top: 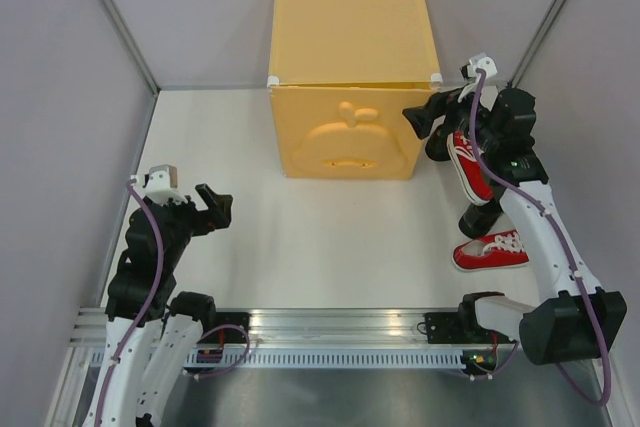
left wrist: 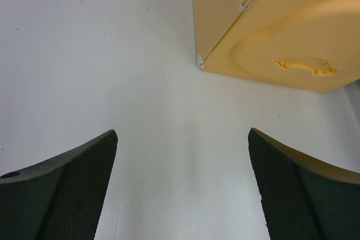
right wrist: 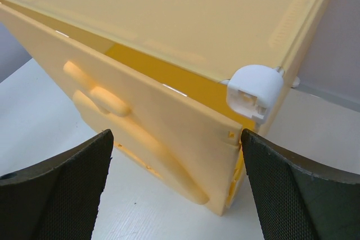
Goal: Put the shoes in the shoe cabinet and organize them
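Observation:
The shoe cabinet [top: 350,47] is a yellow-orange cube at the back middle of the table. Its apple-embossed door [top: 345,137] faces me. In the right wrist view the door [right wrist: 157,122] stands slightly ajar, with a dark gap under the top panel. My right gripper [top: 413,119] is open at the door's upper right corner, and one finger [right wrist: 292,195] sits beside the door's edge under the white connector [right wrist: 254,89]. One red sneaker [top: 470,169] lies partly under the right arm. Another [top: 490,250] lies nearer me. My left gripper [top: 220,207] hangs open and empty, front left. I cannot pick out the black shoes.
Grey walls close in the white table on the left, back and right. A metal rail [top: 330,332] with both arm bases runs along the near edge. In the left wrist view the cabinet's lower left corner [left wrist: 200,63] is ahead and to the right.

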Available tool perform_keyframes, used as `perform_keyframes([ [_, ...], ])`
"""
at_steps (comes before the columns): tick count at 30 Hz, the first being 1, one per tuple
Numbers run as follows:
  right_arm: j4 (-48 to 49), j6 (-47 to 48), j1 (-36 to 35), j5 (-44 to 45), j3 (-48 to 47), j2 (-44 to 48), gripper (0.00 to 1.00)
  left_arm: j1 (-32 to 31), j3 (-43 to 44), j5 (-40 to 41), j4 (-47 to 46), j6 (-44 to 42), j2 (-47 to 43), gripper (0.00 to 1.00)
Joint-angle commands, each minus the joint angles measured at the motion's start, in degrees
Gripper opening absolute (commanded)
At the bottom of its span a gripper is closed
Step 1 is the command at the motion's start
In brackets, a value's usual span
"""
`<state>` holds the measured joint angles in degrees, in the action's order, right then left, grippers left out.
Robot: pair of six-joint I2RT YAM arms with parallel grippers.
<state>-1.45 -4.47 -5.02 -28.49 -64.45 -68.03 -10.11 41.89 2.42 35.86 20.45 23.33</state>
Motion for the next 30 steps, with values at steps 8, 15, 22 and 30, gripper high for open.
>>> perform_keyframes([
  [8,-1.09,-0.1,0.18,-6.4,-0.42,2.28,0.97,-0.17,-0.14,-0.22,-2.28,-1.81,-0.04,1.0],
  [15,-7.68,-0.37,0.18,-8.68,-1.12,5.36,0.95,-0.17,-0.05,-0.04,-2.19,-1.81,-0.04,1.0],
  [22,-16.46,-0.02,0.18,-18.07,-2.0,10.89,0.95,-0.17,-0.05,0.22,-2.19,-1.73,-0.13,1.0],
  [30,-20.96,-2.64,0.18,-36.97,-2.27,16.79,0.97,-0.17,-0.05,0.57,-2.11,-1.55,0.05,1.0],
])
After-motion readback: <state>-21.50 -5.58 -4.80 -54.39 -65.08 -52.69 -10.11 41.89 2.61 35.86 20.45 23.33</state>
